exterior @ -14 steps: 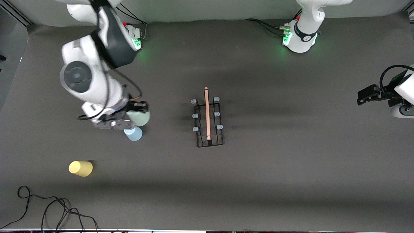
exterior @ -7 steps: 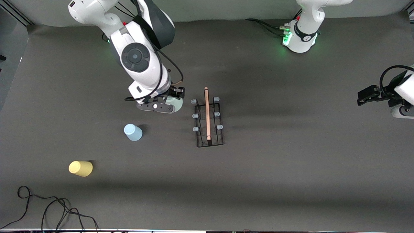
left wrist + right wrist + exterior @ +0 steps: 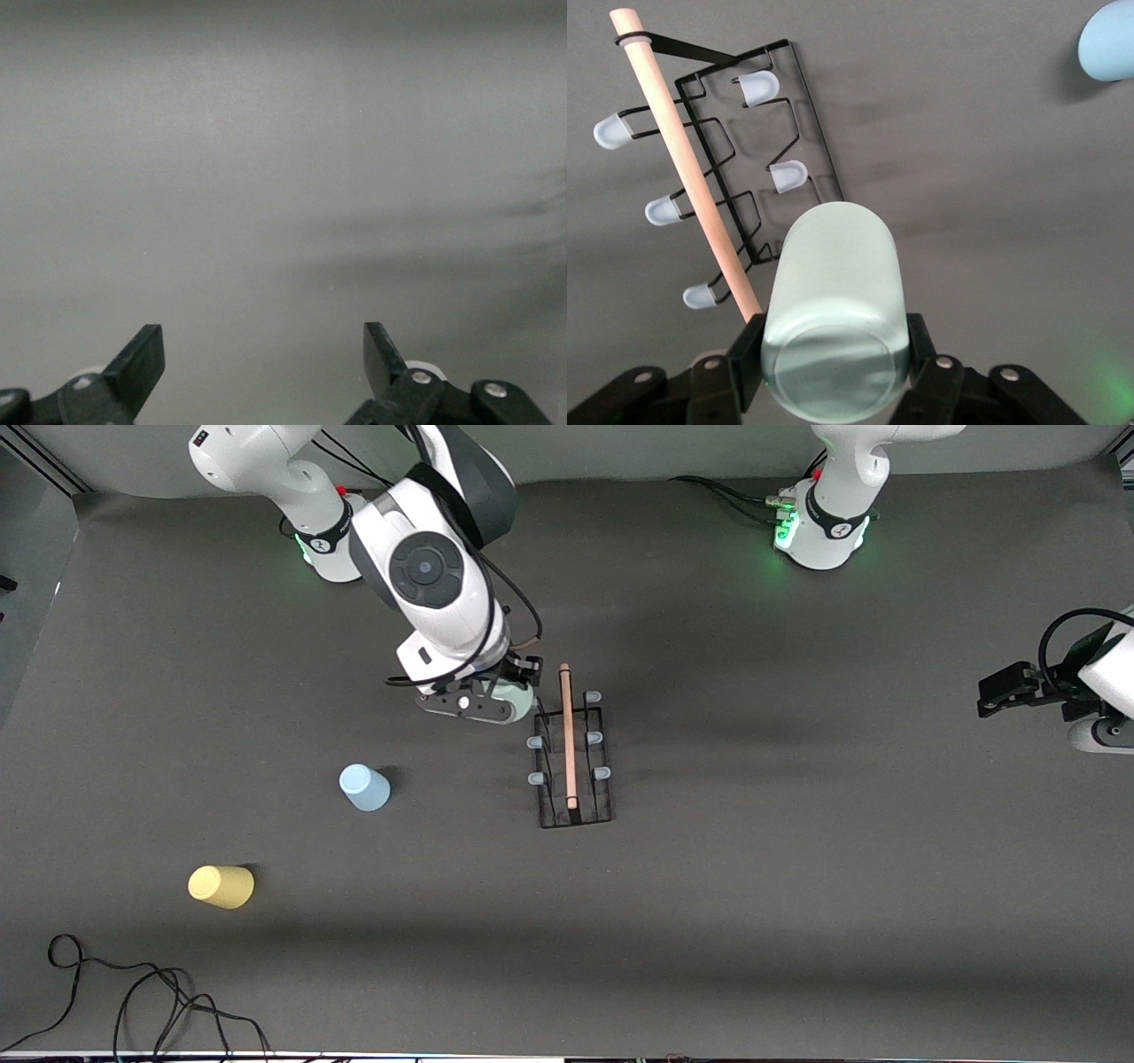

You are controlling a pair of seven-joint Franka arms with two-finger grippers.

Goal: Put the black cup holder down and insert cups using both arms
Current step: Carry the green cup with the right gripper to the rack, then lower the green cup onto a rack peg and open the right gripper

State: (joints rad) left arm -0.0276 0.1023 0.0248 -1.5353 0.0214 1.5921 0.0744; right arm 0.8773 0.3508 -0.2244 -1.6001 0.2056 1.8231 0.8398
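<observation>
Yellow cup (image 3: 221, 887): upside down on the table at the right arm's end, nearest the front camera of the three cups, well apart from the rack.
Blue cup (image 3: 364, 787): upside down on the table, between the yellow cup and the rack, farther from the front camera than the yellow one; nothing touches it.
Right gripper (image 3: 496, 701): fingers clamped on the sides of the green cup (image 3: 834, 310), over the corner of the rack farthest from the front camera, on the right arm's side.
Green cup: held in the air in that grip; in the right wrist view its closed bottom faces the camera and its body covers one peg.
Rack (image 3: 574, 755): black wire, standing on the table about midway between the two arms, wooden rod handle (image 3: 567, 733) along its top; five grey-tipped pegs show bare.
Left gripper (image 3: 997, 689): fingers wide apart, holding nothing; this arm waits over the left arm's end of the table, well apart from the rack.
</observation>
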